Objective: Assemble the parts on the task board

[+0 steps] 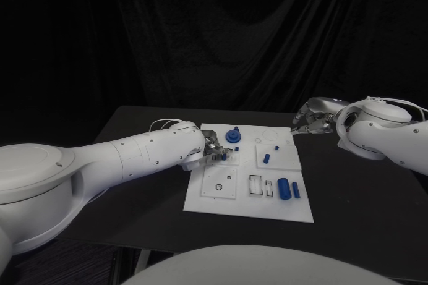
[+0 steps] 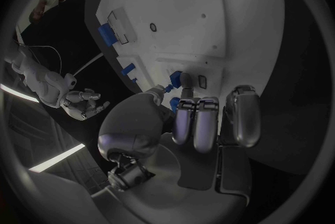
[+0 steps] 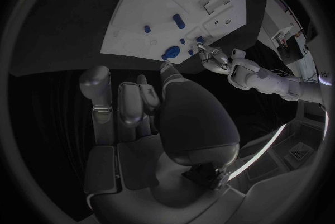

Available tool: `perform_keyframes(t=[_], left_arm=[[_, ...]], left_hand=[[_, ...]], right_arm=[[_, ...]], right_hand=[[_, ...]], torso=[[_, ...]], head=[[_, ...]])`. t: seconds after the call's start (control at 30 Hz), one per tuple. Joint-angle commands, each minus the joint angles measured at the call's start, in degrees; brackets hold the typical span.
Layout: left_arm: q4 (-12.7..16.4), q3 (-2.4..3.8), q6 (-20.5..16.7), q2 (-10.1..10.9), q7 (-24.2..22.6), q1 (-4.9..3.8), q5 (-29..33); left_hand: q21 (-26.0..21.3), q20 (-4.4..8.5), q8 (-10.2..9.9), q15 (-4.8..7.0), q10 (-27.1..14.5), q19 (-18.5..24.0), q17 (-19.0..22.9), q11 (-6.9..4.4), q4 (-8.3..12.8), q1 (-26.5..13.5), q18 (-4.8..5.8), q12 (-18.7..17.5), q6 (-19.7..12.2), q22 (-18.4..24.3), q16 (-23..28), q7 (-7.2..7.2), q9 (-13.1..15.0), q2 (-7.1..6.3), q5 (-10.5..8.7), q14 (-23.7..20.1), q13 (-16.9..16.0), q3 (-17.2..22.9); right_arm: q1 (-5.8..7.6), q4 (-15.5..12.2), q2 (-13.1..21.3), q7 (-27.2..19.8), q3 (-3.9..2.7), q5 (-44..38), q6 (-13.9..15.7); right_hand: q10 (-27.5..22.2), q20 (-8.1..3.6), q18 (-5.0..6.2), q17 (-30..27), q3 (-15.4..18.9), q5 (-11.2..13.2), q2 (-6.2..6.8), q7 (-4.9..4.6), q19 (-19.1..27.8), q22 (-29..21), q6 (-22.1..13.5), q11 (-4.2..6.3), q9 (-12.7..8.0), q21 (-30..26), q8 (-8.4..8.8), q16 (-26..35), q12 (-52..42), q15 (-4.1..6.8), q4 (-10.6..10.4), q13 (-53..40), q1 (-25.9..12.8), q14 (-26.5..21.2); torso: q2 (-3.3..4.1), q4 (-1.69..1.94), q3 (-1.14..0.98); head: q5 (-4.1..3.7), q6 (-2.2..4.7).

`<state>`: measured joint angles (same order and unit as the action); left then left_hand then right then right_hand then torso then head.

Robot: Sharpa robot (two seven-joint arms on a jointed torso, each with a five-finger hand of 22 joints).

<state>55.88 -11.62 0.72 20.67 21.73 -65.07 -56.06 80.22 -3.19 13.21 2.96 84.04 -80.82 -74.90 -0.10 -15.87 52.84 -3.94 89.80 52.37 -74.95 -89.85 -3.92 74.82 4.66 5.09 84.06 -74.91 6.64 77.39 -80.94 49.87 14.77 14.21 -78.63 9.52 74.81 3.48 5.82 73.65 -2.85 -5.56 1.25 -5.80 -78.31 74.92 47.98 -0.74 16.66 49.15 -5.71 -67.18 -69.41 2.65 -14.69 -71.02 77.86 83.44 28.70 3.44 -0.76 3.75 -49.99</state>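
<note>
While the left hand [image 1: 215, 150] hangs low over the near-left part of the task board [image 1: 207, 201], its fingers [image 2: 196, 120] are drawn together around a small blue part [image 2: 178, 78], pinching it well above the white surface. It looks like a seating step, so the job now, by my reading, is to keep that piece upright, line it up square over its recess, and press straight down without letting it twist between the fingertips. A tilt here could jam it at the lip.

Just beyond the hand stands a blue round knob-shaped part [image 1: 232, 136] near the board's far edge. Further right, small blue pegs [image 1: 268, 156] sit mid-board, and two larger blue cylinders [image 1: 284, 188] lie side by side by the near-right corner, beside the open rectangular slots [image 1: 256, 183].

Off the board's far-right corner, the right hand [image 1: 311, 122] hovers above the black table [image 1: 357, 198], fingers loosely curved and apart, carrying nothing, well clear of the action.
</note>
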Motion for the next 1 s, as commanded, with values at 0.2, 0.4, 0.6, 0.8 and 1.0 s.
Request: perform_keyframes(t=[0.2,0.4,0.6,0.8,1.0], left_arm=[[0.08,-0.47,0.12,-0.20,-1.94,0.99,0.27],[-0.32,-0.47,0.47,-0.31,-1.49,1.08,0.27],[-0.17,-0.47,0.55,-0.03,-0.59,1.23,0.27],[0.96,-0.46,-1.27,0.68,-1.07,1.28,0.27],[4.98,-0.45,-8.52,3.56,-5.45,1.16,-1.41]], left_hand=[[0.01,0.37,1.69,0.69,5.96,-0.33,-15.10,-0.61,1.03,2.19,0.01,0.20,0.48,-1.76,-0.15,0.67,1.87,0.62,1.63,5.94,-15.09,-0.15],[-0.03,0.44,2.02,0.76,5.96,-0.32,-15.10,-0.70,1.37,2.74,0.01,0.20,0.53,-1.77,-0.15,0.75,1.85,0.65,2.03,5.94,-15.09,-0.14],[0.04,0.61,2.91,0.94,5.96,-0.45,-15.10,-0.90,2.02,3.69,0.04,0.20,0.96,-1.98,-0.15,1.00,1.87,0.77,2.98,5.94,-15.09,-0.11],[0.21,0.79,4.01,1.14,5.96,-0.70,-15.10,-1.10,2.24,4.00,0.12,0.20,1.29,-2.30,-0.15,1.21,1.92,0.57,3.47,5.94,-15.09,-0.48],[0.80,1.12,6.22,1.49,5.96,-1.43,-15.10,-1.47,2.08,4.19,0.35,0.20,1.40,-3.19,-0.15,1.58,1.94,0.10,2.97,5.94,-15.09,-1.47]], right_arm=[[-0.19,0.03,0.00,1.28,-0.04,-0.20,-0.72],[-0.20,0.03,0.02,1.38,-0.04,-0.20,-0.83],[-0.20,0.00,0.02,1.50,-0.04,-0.20,-0.96],[-0.20,-0.11,0.13,1.58,-0.04,-0.20,-0.98],[-0.20,-0.45,0.52,1.69,-0.04,-0.20,-0.85]], right_hand=[[-0.39,0.09,1.04,-0.14,0.23,-0.30,-0.69,-0.20,0.53,5.75,0.13,0.10,-0.09,-0.34,0.31,0.49,0.47,0.13,-0.08,0.18,-0.06,-0.47],[-0.37,0.10,1.05,-0.19,0.26,-0.36,-0.80,-0.22,0.55,5.73,0.12,0.09,-0.12,-0.46,0.34,0.57,0.51,0.12,-0.17,0.20,-0.18,-0.49],[-0.38,0.11,1.07,-0.23,0.30,-0.41,-0.89,-0.24,0.57,5.70,0.11,0.07,-0.14,-0.59,0.37,0.62,0.60,0.11,-0.28,0.27,-0.34,-0.49],[-0.36,0.12,1.06,-0.29,0.42,-0.48,-1.05,-0.25,0.55,5.70,0.11,0.05,-0.20,-0.64,0.42,0.72,0.72,0.09,-0.53,0.36,-0.70,-0.48],[-0.35,0.13,1.07,-0.36,0.59,-0.52,-1.15,-0.24,0.56,5.67,0.12,0.04,-0.25,-0.83,0.47,0.81,0.83,0.08,-0.80,0.44,-1.13,-0.46]], torso=[[-0.02,0.07,0.00],[0.01,0.05,0.00],[0.02,0.07,0.00],[0.01,-0.03,-0.01],[-0.01,0.06,-0.03]], head=[[0.06,-0.01],[0.02,-0.01],[-0.09,-0.01],[0.00,-0.01],[-0.21,-0.01]])
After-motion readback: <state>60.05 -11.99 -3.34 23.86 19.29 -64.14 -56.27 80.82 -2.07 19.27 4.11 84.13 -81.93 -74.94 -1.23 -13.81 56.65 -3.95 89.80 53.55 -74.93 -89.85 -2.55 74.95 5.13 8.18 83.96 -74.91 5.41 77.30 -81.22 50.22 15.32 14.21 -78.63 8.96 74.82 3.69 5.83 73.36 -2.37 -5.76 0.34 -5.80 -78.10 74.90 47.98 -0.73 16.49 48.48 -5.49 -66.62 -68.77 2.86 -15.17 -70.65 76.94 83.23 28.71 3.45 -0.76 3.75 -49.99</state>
